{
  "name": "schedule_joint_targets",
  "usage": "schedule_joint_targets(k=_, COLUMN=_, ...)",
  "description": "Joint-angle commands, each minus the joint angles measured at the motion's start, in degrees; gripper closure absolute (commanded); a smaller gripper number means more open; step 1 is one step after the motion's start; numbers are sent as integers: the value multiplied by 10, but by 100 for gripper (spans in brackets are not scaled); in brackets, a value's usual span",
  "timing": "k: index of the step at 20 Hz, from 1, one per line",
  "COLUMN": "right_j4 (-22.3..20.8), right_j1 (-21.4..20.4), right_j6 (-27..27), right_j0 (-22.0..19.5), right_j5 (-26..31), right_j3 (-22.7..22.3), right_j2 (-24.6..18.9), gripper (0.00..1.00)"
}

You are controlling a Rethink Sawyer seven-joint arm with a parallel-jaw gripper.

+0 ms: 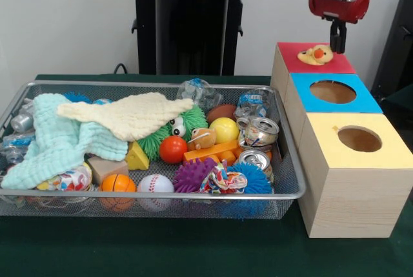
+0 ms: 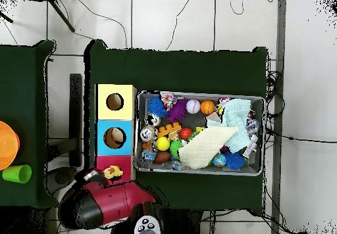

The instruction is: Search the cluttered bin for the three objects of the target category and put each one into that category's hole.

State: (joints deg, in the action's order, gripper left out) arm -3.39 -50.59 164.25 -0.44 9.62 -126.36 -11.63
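Observation:
The wire-mesh bin (image 1: 161, 84) is full of clutter; in the overhead view (image 2: 197, 94) it lies right of the boxes. A tan-brown plush toy (image 1: 202, 138) lies in it near the yellow ball. A yellow plush duck (image 1: 316, 54) with an orange beak lies on the red-topped box (image 1: 335, 65), over where its hole would be; the hole itself is hidden. The duck also shows in the overhead view (image 2: 113, 173). My gripper (image 1: 337, 39) hangs just above and right of the duck, apart from it. No third plush shows.
The blue-topped box (image 1: 361, 102) and yellow-topped box (image 1: 387, 154) stand in a row in front of the red one. The bin holds a green hairy ball (image 1: 193, 122), mint and cream cloths (image 1: 129, 115), cans, and spiky and sports balls. An orange bowl (image 2: 5, 144) and a green cup (image 2: 16, 173) sit on the side table.

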Motion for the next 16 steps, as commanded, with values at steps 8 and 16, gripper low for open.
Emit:
schedule_joint_targets(k=8, right_j4=-40, right_j1=29, right_j6=21, right_j0=-34, right_j5=-94, right_j3=-37, right_j2=0, gripper=100)
schedule_joint_targets(k=16, right_j4=-55, right_j1=35, right_j6=25, right_j0=-53, right_j5=-126, right_j3=-55, right_j2=-13, gripper=100)
